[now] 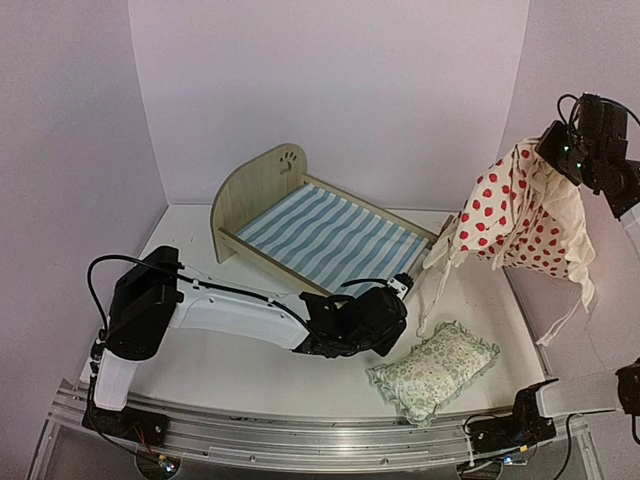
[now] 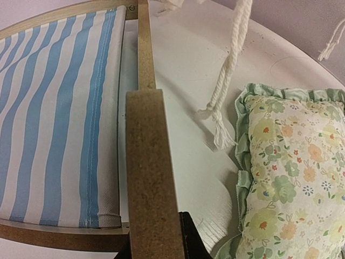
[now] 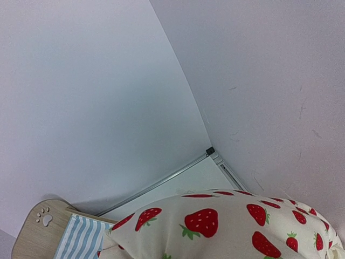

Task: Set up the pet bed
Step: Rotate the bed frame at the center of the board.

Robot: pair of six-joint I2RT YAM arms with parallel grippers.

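The pet bed sits toward the back of the table. It's stiff, light wood, so grip the frame, not the saggy fabric. The left gripper is pinched narrow on its footboard edge. The right gripper, clamped tight, dangles the strawberry cushion up high — soft, floppy.

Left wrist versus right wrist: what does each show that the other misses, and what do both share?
Only left wrist: the floral pillow, a dangling white cord, and the footboard clamped in the left end effector. Only right wrist: the strawberry-print cushion, the headboard with its paw cutout. Both: the striped base of the pet bed.
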